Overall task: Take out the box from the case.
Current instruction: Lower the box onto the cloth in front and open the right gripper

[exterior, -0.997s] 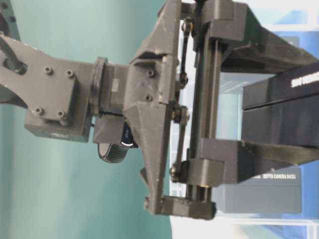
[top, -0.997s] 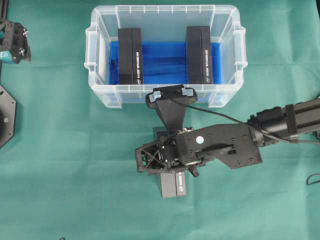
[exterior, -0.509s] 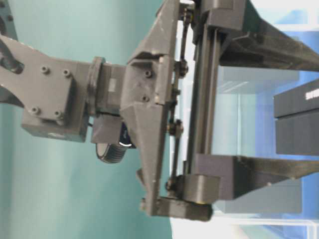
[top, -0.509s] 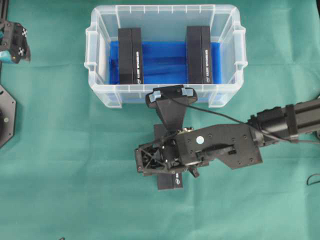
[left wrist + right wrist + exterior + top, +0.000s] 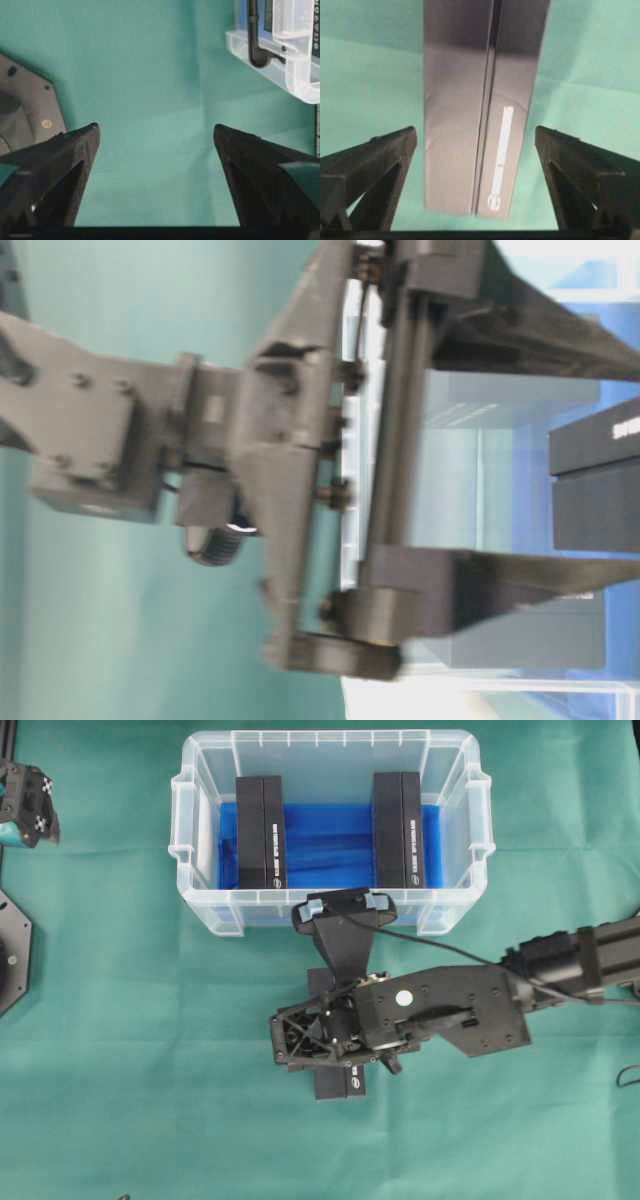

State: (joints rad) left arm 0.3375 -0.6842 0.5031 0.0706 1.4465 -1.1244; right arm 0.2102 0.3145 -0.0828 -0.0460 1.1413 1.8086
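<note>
Hidden and blurred parts
The black rectangular box [image 5: 339, 1082] on the green cloth lies mostly under the right gripper [image 5: 325, 1038]; its white lettering is too blurred to read.

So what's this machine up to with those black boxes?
The right gripper hangs open over a black box lying on the green cloth in front of the clear case, its fingers clear of the box on both sides. Two more black boxes stand inside the case. The left gripper is open too, off to the side over bare cloth, holding nothing.
</note>
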